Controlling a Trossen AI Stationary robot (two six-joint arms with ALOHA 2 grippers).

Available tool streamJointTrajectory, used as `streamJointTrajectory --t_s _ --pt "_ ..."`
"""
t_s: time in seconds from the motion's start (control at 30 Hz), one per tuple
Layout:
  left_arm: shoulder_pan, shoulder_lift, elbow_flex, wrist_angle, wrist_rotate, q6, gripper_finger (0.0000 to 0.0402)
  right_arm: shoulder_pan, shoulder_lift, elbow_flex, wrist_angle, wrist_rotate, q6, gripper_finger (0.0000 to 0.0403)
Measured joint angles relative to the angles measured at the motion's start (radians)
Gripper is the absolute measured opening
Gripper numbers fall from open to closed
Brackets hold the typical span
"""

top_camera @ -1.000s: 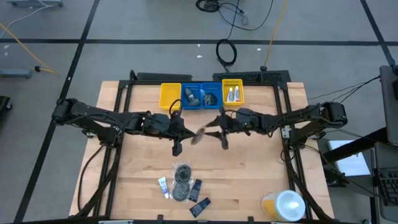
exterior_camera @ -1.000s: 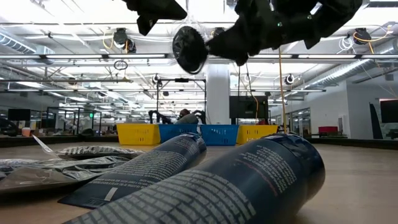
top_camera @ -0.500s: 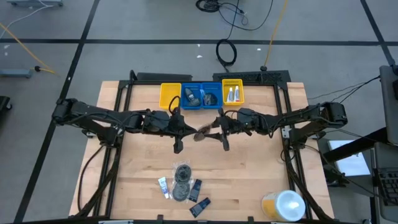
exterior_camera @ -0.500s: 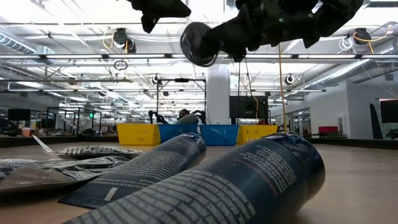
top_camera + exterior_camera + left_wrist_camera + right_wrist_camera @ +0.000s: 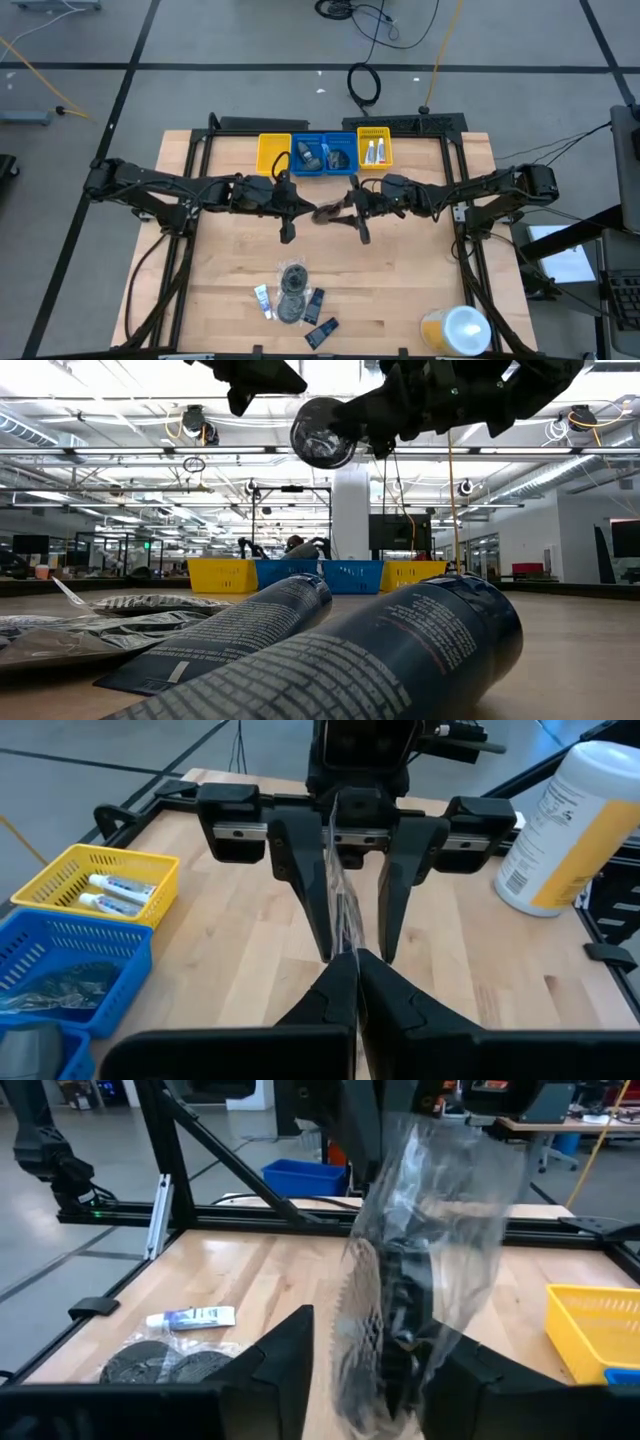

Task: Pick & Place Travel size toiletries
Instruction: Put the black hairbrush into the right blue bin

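Observation:
A clear plastic packet (image 5: 326, 212) with a round black flat piece (image 5: 322, 432) inside hangs high over the middle of the table, between my two grippers. My left gripper (image 5: 347, 962) comes from the table's left and is shut on it. My right gripper (image 5: 370, 1342) faces it from the right, open, one finger on each side of the packet (image 5: 400, 1280). In the left wrist view a small gap shows on both sides. More toiletries (image 5: 292, 297) lie near the front edge: small tubes, black discs, dark packets. My left gripper pinches the packet's thin clear edge (image 5: 346, 932) between its shut fingertips. The fingers come roughly level from the table's left. The packet stands on edge, lifted clear of the table, and its free part reaches in between the right gripper's fingers.
Four small bins stand in a row at the far edge: yellow (image 5: 272, 153), two blue (image 5: 322, 154) with items, yellow (image 5: 374, 150) with two tubes. A large yellow container with a white lid (image 5: 455, 328) stands at the near right corner. Bare wood lies below the grippers.
My left gripper has carried the packet a little toward the right gripper, and the disc now sits closer in between that gripper's fingers. The packet has stayed lifted clear of the table. Both arms have otherwise kept their places.

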Motion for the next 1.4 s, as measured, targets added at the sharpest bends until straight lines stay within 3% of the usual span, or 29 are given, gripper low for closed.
streamJointTrajectory --t_s 0.2,0.4,0.7,1.03,1.2,1.4 --pt "0.000 0.000 0.000 0.001 -0.014 0.001 0.0000 -0.001 0.000 0.000 -0.027 0.002 -0.035 0.0024" --pt "0.000 0.001 0.000 0.005 -0.019 0.009 0.0000 -0.001 0.000 0.000 -0.038 0.003 -0.041 0.0022" --pt "-0.001 0.001 0.000 -0.004 -0.122 0.000 0.0004 -0.008 0.000 0.000 -0.052 0.039 -0.044 0.0022" --pt "-0.037 0.000 0.000 -0.119 -0.204 -0.007 0.0097 -0.093 0.000 0.000 -0.094 0.062 -0.031 0.0022" --pt "-0.056 0.000 0.000 -0.154 -0.197 -0.041 0.0127 -0.160 0.000 0.000 -0.113 0.180 -0.013 0.0022" --pt "-0.069 0.000 0.000 -0.146 -0.196 -0.086 0.0133 -0.248 0.000 0.000 -0.153 0.331 0.033 0.0022"
